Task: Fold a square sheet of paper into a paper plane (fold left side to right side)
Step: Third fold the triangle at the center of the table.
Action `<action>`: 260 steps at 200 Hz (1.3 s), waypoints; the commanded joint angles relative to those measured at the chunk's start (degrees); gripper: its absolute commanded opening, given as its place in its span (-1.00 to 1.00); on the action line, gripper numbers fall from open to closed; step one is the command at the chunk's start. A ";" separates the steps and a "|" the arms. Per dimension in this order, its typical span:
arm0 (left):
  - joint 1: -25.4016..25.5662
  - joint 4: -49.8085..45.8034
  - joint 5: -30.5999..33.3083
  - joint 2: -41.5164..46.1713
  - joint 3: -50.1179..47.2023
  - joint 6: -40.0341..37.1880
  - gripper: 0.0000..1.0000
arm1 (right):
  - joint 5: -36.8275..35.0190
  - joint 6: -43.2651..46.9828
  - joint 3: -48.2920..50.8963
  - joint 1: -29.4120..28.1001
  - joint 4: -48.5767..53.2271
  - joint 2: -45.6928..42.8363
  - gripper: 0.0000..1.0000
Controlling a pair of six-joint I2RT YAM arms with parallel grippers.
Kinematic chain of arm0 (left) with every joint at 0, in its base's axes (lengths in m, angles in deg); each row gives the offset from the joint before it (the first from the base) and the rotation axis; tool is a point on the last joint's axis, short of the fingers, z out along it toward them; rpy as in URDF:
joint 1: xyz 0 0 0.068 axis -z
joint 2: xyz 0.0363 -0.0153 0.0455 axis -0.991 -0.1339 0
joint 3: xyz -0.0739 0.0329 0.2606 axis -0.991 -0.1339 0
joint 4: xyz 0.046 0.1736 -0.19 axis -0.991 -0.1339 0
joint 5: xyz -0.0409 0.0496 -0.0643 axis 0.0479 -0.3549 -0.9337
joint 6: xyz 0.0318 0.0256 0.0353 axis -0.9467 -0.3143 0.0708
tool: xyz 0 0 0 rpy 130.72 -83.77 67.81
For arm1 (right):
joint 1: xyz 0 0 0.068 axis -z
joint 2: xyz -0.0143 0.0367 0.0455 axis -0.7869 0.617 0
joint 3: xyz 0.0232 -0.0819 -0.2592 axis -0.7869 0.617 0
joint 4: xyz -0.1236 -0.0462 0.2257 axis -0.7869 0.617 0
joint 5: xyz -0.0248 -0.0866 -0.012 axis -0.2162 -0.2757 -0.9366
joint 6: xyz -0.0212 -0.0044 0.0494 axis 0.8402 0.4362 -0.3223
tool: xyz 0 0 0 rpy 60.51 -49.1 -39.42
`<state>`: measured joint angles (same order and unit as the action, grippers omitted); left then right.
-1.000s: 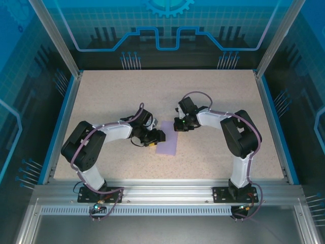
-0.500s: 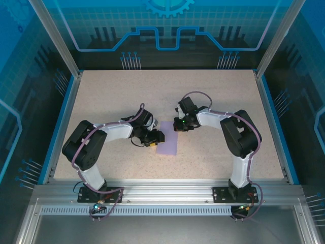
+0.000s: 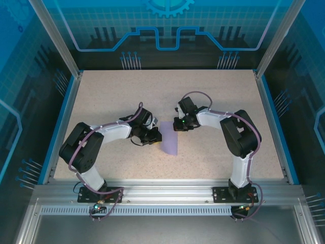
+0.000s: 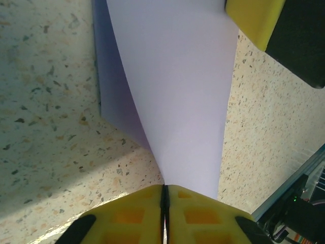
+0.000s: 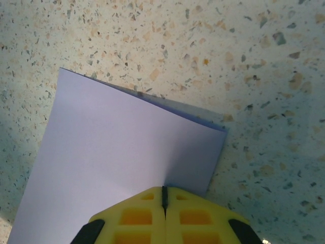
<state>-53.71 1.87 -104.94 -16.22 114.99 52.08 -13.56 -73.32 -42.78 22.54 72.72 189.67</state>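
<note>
Top: left gripper (image 3: 156,137), spread a sec ago, had clamped onto square sheet of paper (image 3: 171,142) at its 9 o'clock edge, mid speckled table (image 3: 213,96). Left wrist: matte lavender sheet curled up, smooth, unmarked. Right wrist: right gripper (image 5: 163,195) pressed together, tips touching sheet's edge.

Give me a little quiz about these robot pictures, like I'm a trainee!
1. True or false: the left tool is shut on the paper.
2. Pick one: the paper is A) green, B) purple, C) red.
3. How many tools pinch the paper?

Key: 1. True. 2. B. 3. One, since the right tool only presses on it.
</note>
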 commanded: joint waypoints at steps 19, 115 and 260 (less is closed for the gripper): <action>-0.04 -1.00 -2.01 0.71 -0.47 2.25 -0.80 | 1.63 2.03 0.78 -0.87 -1.02 -0.03 -0.95; -0.12 -3.18 -4.09 -0.34 1.18 10.04 -0.92 | -9.86 12.89 14.80 -8.29 -6.42 -24.34 0.27; 0.11 -4.55 -5.08 -0.17 1.18 11.34 -0.94 | -21.82 17.84 21.83 -30.84 -13.35 -21.35 0.33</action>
<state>-53.68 -0.60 -108.46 -16.24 115.01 62.53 -32.71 -56.41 -17.78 -7.52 60.48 166.26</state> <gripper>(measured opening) 0.060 0.714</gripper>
